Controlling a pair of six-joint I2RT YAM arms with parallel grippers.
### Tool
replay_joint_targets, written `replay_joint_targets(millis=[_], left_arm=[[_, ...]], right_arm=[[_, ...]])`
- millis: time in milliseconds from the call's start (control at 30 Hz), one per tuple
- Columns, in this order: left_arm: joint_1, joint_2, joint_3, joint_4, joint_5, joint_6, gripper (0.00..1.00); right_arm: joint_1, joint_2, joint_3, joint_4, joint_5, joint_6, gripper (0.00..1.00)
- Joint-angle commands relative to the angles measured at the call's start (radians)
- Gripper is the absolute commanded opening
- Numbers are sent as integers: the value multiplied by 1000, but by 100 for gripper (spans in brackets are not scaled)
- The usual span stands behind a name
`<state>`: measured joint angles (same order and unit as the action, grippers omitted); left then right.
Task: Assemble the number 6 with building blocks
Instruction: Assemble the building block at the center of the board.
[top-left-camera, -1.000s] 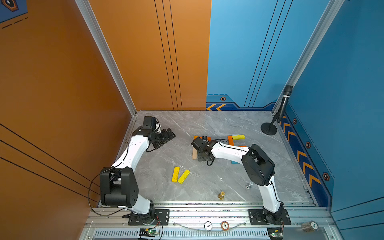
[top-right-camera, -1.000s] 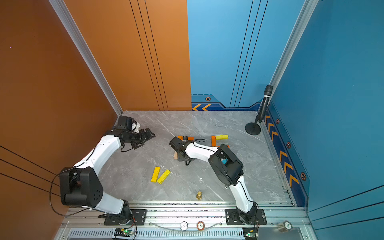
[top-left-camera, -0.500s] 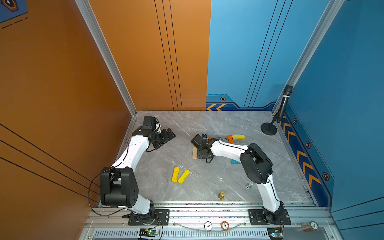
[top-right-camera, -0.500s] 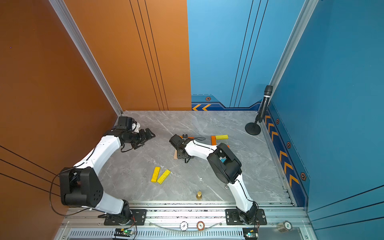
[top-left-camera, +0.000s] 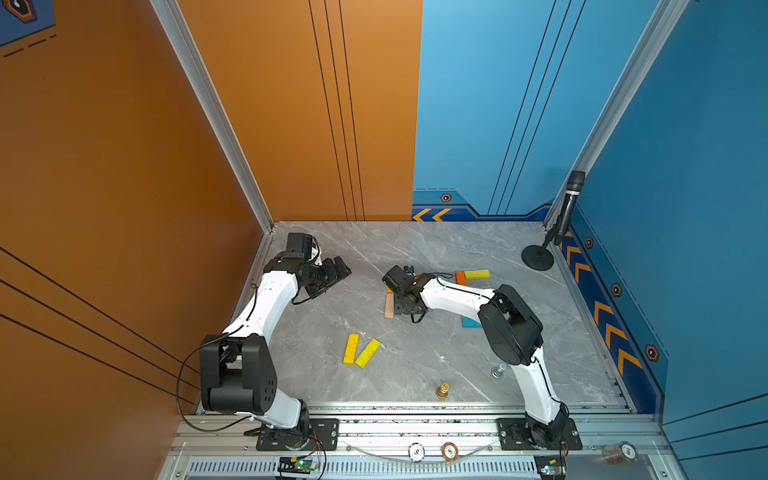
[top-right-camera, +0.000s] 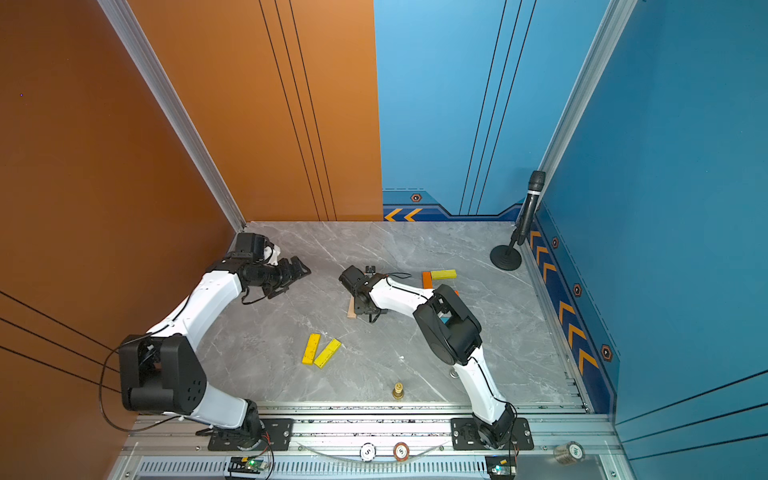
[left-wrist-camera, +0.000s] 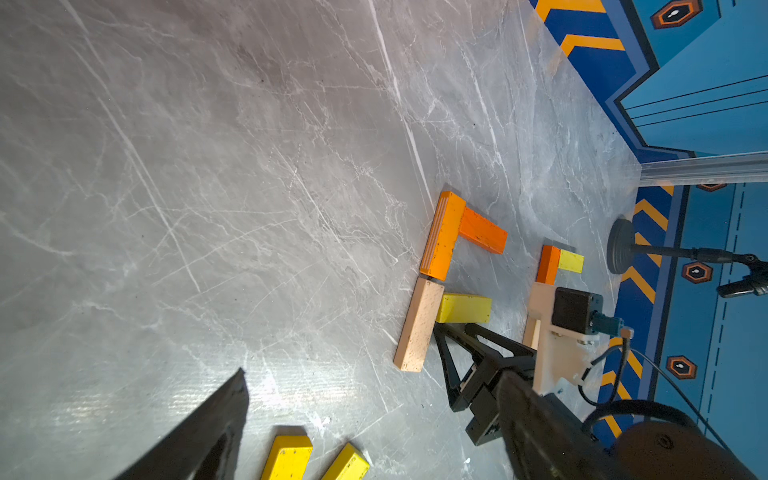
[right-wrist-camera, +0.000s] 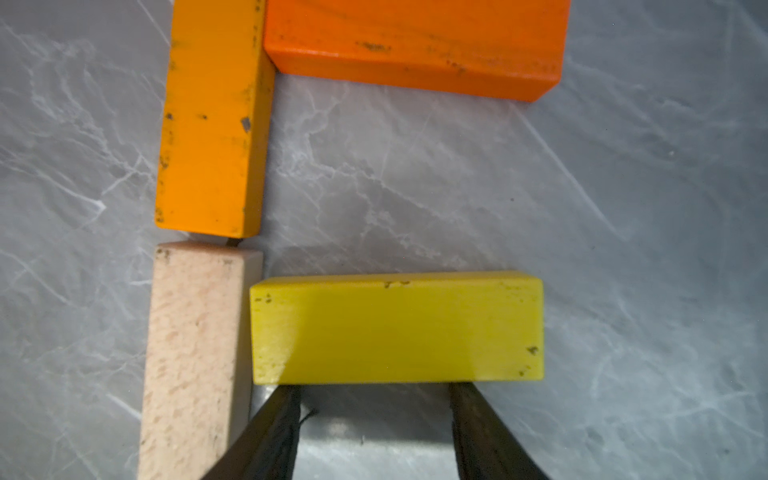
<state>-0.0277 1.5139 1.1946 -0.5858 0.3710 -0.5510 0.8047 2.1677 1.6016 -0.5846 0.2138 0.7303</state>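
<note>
Right end effector (right-wrist-camera: 374, 390), jaws apart, touches a flat yellow wooden block (right-wrist-camera: 397, 328) lying beside a plain tan wooden plank (right-wrist-camera: 193, 345).

Building blocks show on the worktop (top-left-camera: 415, 253), among them four yellow, four orange, one tan plank (top-left-camera: 389, 305) and one teal plank (top-left-camera: 471, 322). The yellows are a loose yellow plank (top-left-camera: 351, 349), a second loose yellow plank (top-left-camera: 368, 353), the middle yellow plank (left-wrist-camera: 463, 308) and the far yellow plank (top-left-camera: 477, 274); the oranges are the light orange plank (left-wrist-camera: 442, 235), the dark orange plank (left-wrist-camera: 482, 230) and two far orange planks (top-left-camera: 461, 277). Also countable are one gold piece (top-left-camera: 442, 390), one silver piece (top-left-camera: 498, 370), one microphone (top-left-camera: 569, 203) and two arms, the left arm (top-left-camera: 270, 303) and the right arm (top-left-camera: 457, 295).
</note>
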Motion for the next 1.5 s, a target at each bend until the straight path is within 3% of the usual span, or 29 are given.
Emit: replay_joint_targets(millis=[0,333,567,1000,1467], left_arm=[[-3,3,-11,10,22,-6,94],[-3,5,-11,7,24,-7,94],[-12,9,-11,9,20,-6,94],[-28,26,-11,7,14,-3,94],[-34,29,-10,8,14,-3,94]], right_arm=[[-9,25,11,-40,-3,1,58],[-5,-157,-33,-37,-19,-42,58],[-66,-266,-129,-34,-16,-103,58],[-223,-194,-143,-47,-71,-280,58],[-234,-62,-92,-63,-110,-330,58]])
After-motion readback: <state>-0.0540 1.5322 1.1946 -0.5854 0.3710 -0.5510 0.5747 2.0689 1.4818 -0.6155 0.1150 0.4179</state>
